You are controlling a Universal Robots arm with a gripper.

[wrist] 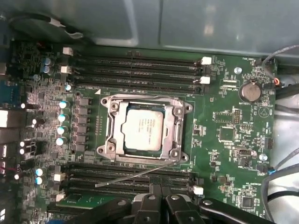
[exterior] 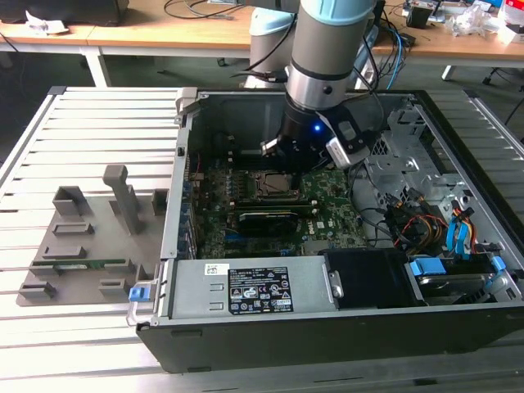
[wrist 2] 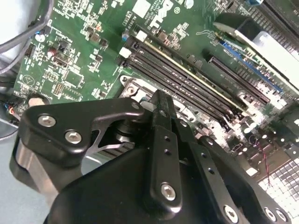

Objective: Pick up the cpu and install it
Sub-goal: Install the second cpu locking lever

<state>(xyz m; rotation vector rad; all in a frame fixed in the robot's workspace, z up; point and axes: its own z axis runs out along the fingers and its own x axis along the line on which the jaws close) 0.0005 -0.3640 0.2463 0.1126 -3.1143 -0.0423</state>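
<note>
The cpu [wrist: 144,129], a flat square chip with a silvery-white top, lies inside the metal socket frame [wrist: 112,135] on the green motherboard [wrist: 224,135]. A thin wire lever [wrist: 140,172] slants across the board beside the socket. My gripper [wrist: 161,193] hovers above the board, off one side of the socket and apart from the chip. Its black fingers [wrist 2: 159,109] stand pressed together with nothing between them. In the exterior view the gripper [exterior: 288,160] hangs inside the open computer case [exterior: 246,344], just above the socket [exterior: 266,185].
Rows of black memory slots [wrist: 140,67] flank the socket on both sides. Cables and a drive cage [exterior: 426,196] crowd the exterior view's right of the case. A grey fixture plate [exterior: 90,237] with a green memory stick [exterior: 86,264] lies outside on the exterior view's left.
</note>
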